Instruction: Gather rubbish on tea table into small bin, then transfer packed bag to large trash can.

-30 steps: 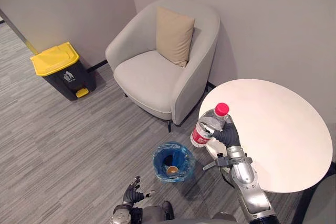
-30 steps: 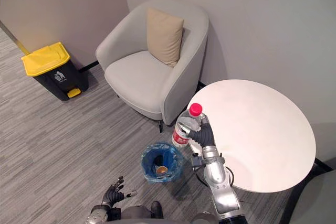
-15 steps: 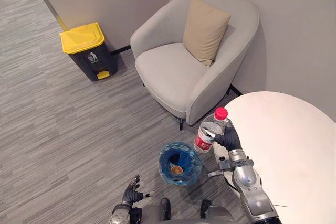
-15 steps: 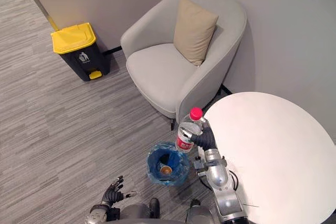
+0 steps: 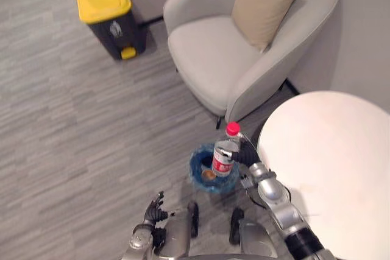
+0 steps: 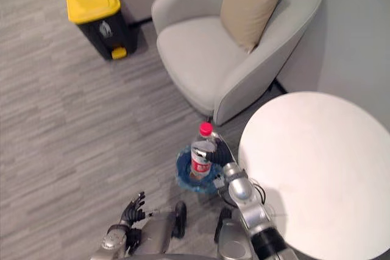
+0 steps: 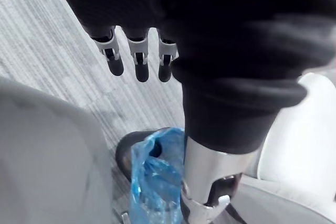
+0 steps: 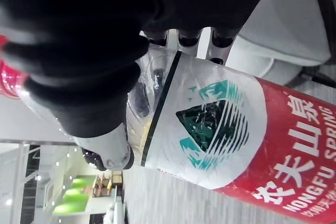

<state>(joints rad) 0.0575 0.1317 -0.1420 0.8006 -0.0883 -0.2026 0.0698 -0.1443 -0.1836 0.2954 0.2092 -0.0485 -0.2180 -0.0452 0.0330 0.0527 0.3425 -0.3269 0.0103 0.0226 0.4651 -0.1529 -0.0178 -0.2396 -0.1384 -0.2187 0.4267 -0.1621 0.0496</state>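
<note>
My right hand [image 5: 248,158] is shut on a clear plastic bottle [image 5: 223,158] with a red cap and a red and white label. It holds the bottle upright, right over the small bin [image 5: 197,178], which is lined with a blue bag and stands on the floor beside the round white tea table [image 5: 329,168]. A brown paper cup [image 5: 208,175] lies inside the bin. In the right wrist view the fingers [image 8: 189,38] curl round the bottle's label [image 8: 210,124]. My left hand [image 5: 155,204] hangs low by my side, fingers [image 7: 137,61] straight and holding nothing.
The large trash can [image 5: 113,13], dark with a yellow lid, stands by the far wall. A grey armchair [image 5: 225,53] with a beige cushion [image 5: 265,1] sits behind the bin and table. Grey carpet stretches between the bin and the trash can.
The camera has swung, shifting the whole scene. My right hand has carried the bottle from the table's edge leftward to above the small bin. The left hand stays low.
</note>
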